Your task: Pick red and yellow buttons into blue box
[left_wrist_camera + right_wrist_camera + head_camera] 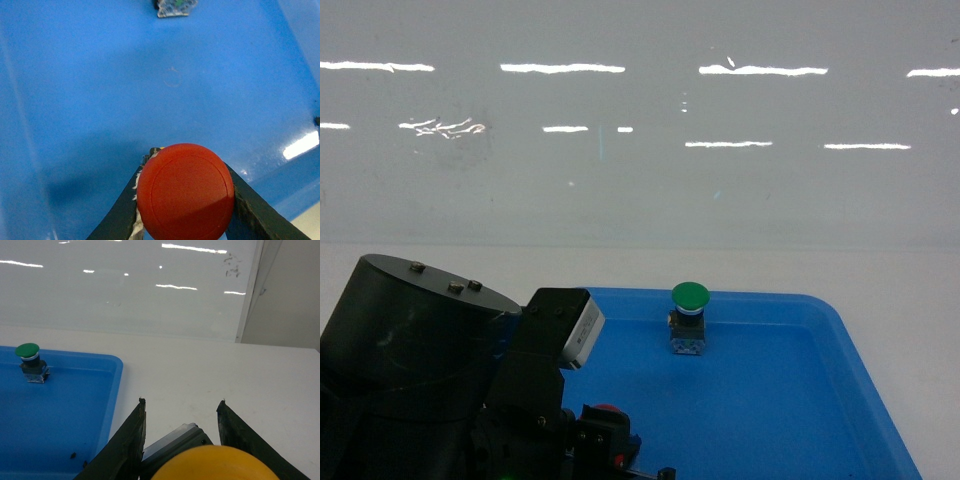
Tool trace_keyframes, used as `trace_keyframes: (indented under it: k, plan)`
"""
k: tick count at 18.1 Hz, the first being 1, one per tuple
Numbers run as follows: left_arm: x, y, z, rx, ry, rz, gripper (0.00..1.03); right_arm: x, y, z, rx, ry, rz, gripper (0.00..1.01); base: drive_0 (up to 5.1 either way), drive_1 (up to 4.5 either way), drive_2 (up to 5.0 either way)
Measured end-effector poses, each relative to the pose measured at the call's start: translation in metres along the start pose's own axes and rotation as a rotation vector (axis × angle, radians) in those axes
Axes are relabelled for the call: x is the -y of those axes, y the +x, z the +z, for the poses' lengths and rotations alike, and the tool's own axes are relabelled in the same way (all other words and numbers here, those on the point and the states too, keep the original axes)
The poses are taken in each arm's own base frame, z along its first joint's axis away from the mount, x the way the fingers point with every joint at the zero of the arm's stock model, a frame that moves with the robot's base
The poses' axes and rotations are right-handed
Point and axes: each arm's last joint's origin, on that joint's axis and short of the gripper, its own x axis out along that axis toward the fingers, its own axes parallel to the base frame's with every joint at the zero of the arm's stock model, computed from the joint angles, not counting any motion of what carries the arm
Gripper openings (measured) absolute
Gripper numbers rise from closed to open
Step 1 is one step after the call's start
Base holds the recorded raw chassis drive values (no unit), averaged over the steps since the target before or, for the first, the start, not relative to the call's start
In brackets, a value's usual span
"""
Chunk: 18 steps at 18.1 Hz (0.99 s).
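A white surface (pixel 210 375) meets a glossy white wall (pixel 640 150). On it lies a blue tray (pixel 840 400) holding a green button (pixel 689 315). Left claw (pixel 185 200) clamps the red button (pixel 185 192) over the tray; right claw (pixel 181 432) clamps the yellow button (pixel 215 464) beside the tray.

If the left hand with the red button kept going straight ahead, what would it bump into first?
Probably the blue tray floor, since the left hand slants down at it. The green button sits farther ahead, slightly off to one side. Depth is hard to judge.

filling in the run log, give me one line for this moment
left gripper: shut on red button over blue tray | right gripper: shut on yellow button | green button: standing in tray
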Motion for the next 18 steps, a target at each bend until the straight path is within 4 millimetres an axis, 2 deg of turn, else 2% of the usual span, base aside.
trace_keyframes:
  k: [5,9,11,13,15,18]
  plan:
    - [-0.003,-0.015,0.028,0.106,0.033,0.012,0.32,0.000,0.000,0.000,0.000,0.000,0.000,0.38,0.0,0.00,0.0]
    - [-0.003,-0.023,0.035,0.148,0.079,0.079,0.32,0.000,0.000,0.000,0.000,0.000,0.000,0.38,0.0,0.00,0.0]
    - [-0.005,-0.039,0.047,0.221,0.089,0.096,0.32,0.000,0.000,0.000,0.000,0.000,0.000,0.38,0.0,0.00,0.0]
    - [-0.009,-0.065,0.054,0.325,0.106,0.144,0.32,0.000,0.000,0.000,0.000,0.000,0.000,0.38,0.0,0.00,0.0]
    - [-0.014,-0.080,0.052,0.369,0.112,0.184,0.32,0.000,0.000,0.000,0.000,0.000,0.000,0.38,0.0,0.00,0.0]
    - [-0.028,-0.113,0.041,0.462,0.112,0.272,0.32,0.000,0.000,0.000,0.000,0.000,0.000,0.38,0.0,0.00,0.0]
